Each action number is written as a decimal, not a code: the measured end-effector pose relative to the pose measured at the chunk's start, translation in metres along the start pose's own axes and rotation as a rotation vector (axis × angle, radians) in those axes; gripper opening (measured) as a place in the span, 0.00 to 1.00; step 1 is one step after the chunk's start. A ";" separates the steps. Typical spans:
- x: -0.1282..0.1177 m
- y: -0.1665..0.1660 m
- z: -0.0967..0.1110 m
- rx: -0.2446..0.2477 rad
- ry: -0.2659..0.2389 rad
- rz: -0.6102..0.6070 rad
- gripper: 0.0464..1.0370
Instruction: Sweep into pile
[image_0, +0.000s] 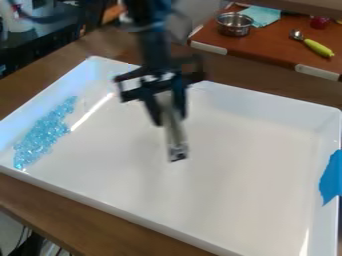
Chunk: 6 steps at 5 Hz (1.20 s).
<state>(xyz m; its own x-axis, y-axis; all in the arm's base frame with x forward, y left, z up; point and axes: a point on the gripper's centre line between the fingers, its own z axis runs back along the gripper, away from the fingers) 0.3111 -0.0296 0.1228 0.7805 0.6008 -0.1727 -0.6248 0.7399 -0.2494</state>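
Claw (169, 118) pinches slim tool (176, 142) over white tray (247, 150) on brown table (43, 197), reddish counter (274, 44) behind.

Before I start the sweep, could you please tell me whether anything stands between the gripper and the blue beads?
Nothing visible does: between the gripper, which holds a grey tool over the white tray, and the blue beads at the view's left, I see no obstacle.
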 end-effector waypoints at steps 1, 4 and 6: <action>-0.013 -0.040 -0.009 0.018 -0.030 -0.093 0.33; -0.031 -0.069 -0.059 0.126 -0.006 -0.387 0.69; -0.038 -0.060 -0.016 0.185 0.012 -0.531 0.97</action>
